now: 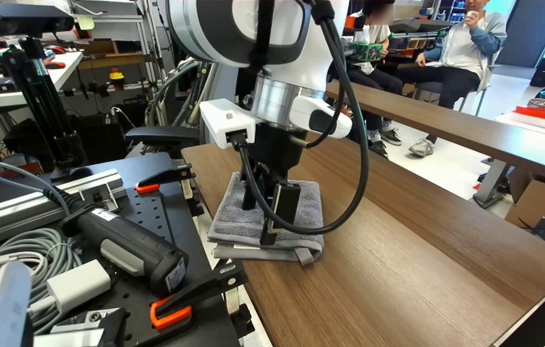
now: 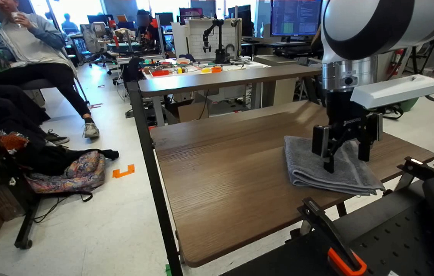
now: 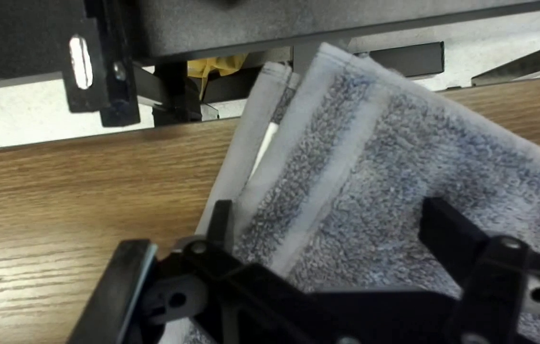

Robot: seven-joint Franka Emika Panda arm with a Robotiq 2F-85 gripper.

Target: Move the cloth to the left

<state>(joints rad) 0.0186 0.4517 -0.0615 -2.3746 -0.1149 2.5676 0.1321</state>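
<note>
End effector point(image 2: 346, 163): released, spread wide over the folded cloth point(image 2: 349, 177), grasping nothing; cannot confirm contact. Cloth location: on the counter point(image 2: 220, 184), with a corner past its edge. Step in hand, as judged: the grasp, not yet made. Next: calls for settling onto the cloth, closing firmly, then drawing it leftward.

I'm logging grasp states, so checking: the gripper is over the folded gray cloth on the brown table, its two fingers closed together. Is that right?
Not quite: the fingers are spread wide apart, not closed together, as the wrist view shows. The gripper is indeed over the folded gray cloth on the brown table.
</note>
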